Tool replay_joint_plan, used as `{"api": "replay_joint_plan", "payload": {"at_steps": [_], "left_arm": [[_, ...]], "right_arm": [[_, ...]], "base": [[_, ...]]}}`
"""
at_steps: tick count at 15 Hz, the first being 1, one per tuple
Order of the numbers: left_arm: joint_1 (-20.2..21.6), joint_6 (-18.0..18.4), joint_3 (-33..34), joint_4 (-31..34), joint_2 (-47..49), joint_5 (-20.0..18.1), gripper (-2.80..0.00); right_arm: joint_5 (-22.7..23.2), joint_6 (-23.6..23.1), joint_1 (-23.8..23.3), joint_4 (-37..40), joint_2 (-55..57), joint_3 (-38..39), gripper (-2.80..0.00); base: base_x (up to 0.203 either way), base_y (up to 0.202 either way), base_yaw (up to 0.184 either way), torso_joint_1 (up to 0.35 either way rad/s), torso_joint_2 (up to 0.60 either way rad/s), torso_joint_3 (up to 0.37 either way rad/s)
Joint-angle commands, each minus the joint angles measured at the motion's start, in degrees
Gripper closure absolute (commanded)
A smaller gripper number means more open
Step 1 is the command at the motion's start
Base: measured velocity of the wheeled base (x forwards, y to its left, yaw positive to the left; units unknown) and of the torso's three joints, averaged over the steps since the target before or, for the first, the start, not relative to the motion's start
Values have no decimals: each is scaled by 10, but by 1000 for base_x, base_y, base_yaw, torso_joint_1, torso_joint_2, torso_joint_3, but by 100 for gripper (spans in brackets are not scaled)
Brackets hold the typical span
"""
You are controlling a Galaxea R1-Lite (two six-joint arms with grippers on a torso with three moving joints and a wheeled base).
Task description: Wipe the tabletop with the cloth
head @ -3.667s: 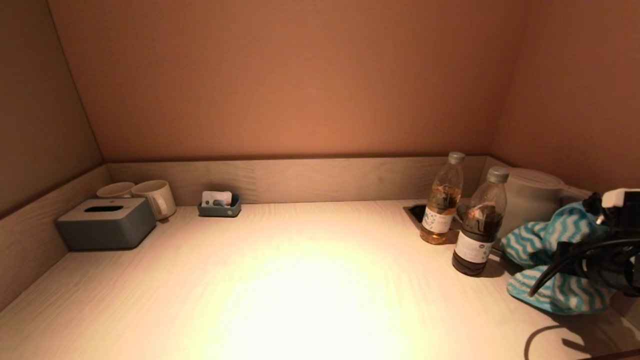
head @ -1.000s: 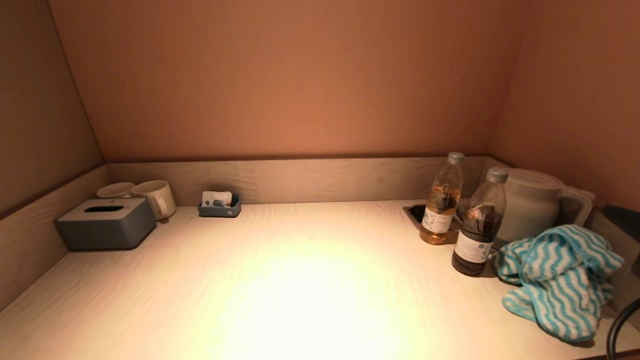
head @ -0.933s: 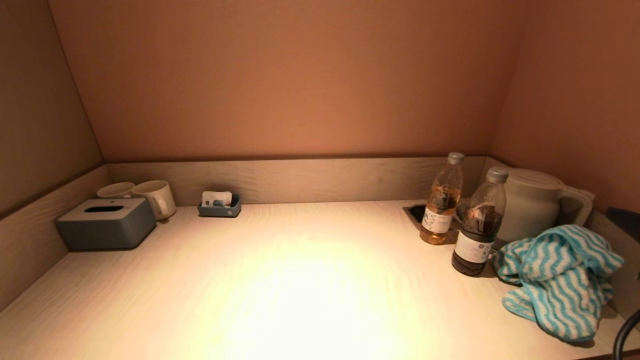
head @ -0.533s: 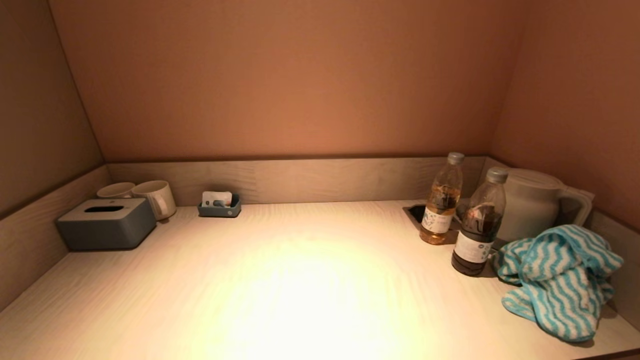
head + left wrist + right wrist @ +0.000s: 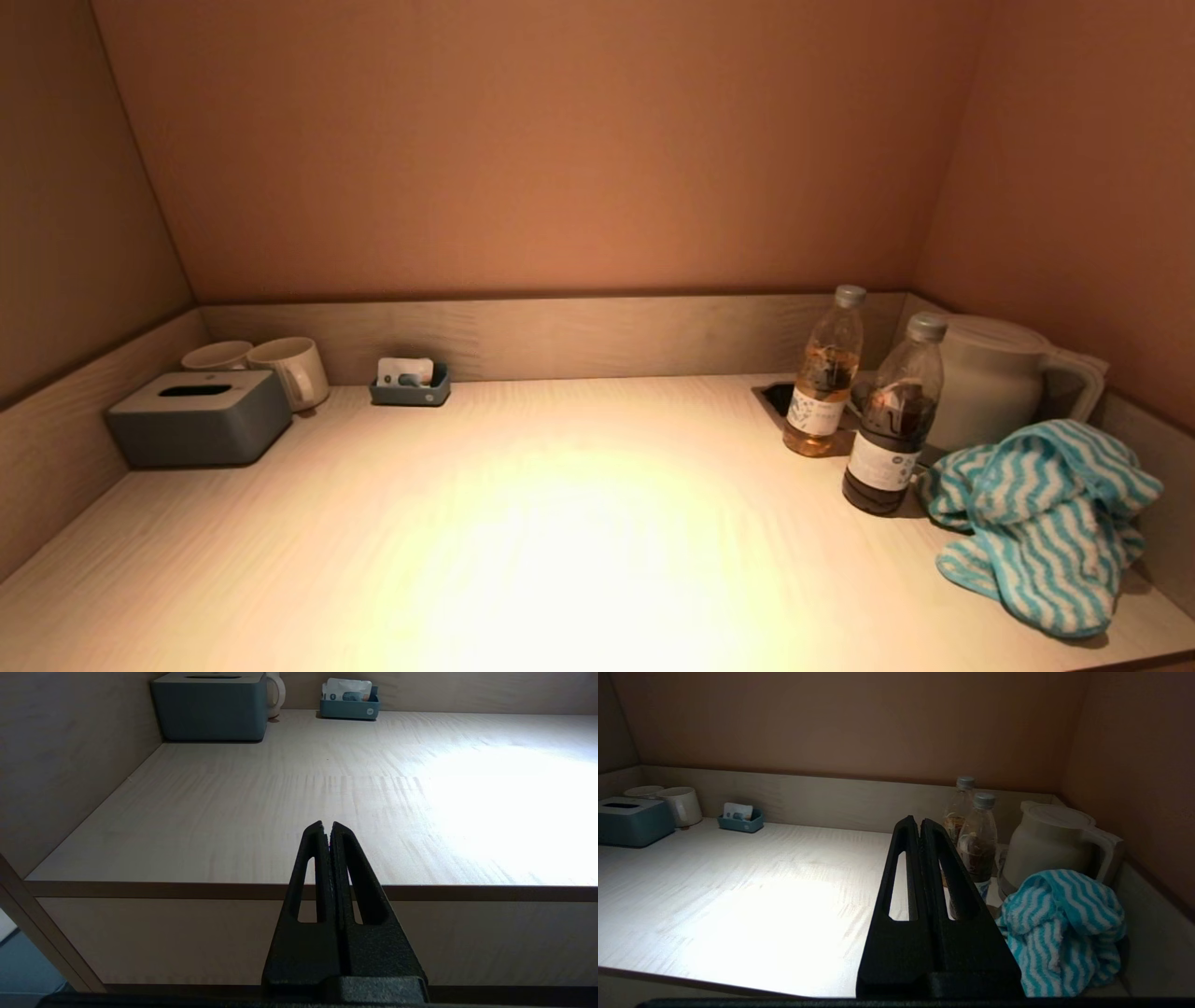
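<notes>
The blue-and-white striped cloth (image 5: pixel 1046 518) lies crumpled on the pale wooden tabletop (image 5: pixel 560 523) at the far right, against the side wall; it also shows in the right wrist view (image 5: pixel 1062 928). My right gripper (image 5: pixel 920 822) is shut and empty, drawn back to the table's front edge, left of the cloth and apart from it. My left gripper (image 5: pixel 326 826) is shut and empty, held in front of the table's front edge at the left. Neither arm shows in the head view.
Two bottles, one amber (image 5: pixel 826 373) and one dark (image 5: pixel 892 429), stand just left of the cloth, with a white kettle (image 5: pixel 994 378) behind. A grey tissue box (image 5: pixel 198 417), two mugs (image 5: pixel 289 369) and a small blue tray (image 5: pixel 409 383) sit at the back left.
The right arm let go of the cloth and drew back out of the head view. The cloth now lies slumped on the table. The last bit of cable left the frame's corner.
</notes>
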Motion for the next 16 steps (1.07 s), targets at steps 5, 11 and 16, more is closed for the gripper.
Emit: {"api": "replay_joint_plan", "payload": {"at_steps": [5,11,16], "left_arm": [[0,0,0,0,0,0,0],[0,0,0,0,0,0,0],[0,0,0,0,0,0,0]], "right_arm": [[-142,-1,114,61,-52,-21,0],[-158,1,114,61,-55,-28,0],[-169,-3,60,61,-64,-16,0]], "base": [[0,0,0,0,0,0],[0,0,0,0,0,0],[0,0,0,0,0,0]]}}
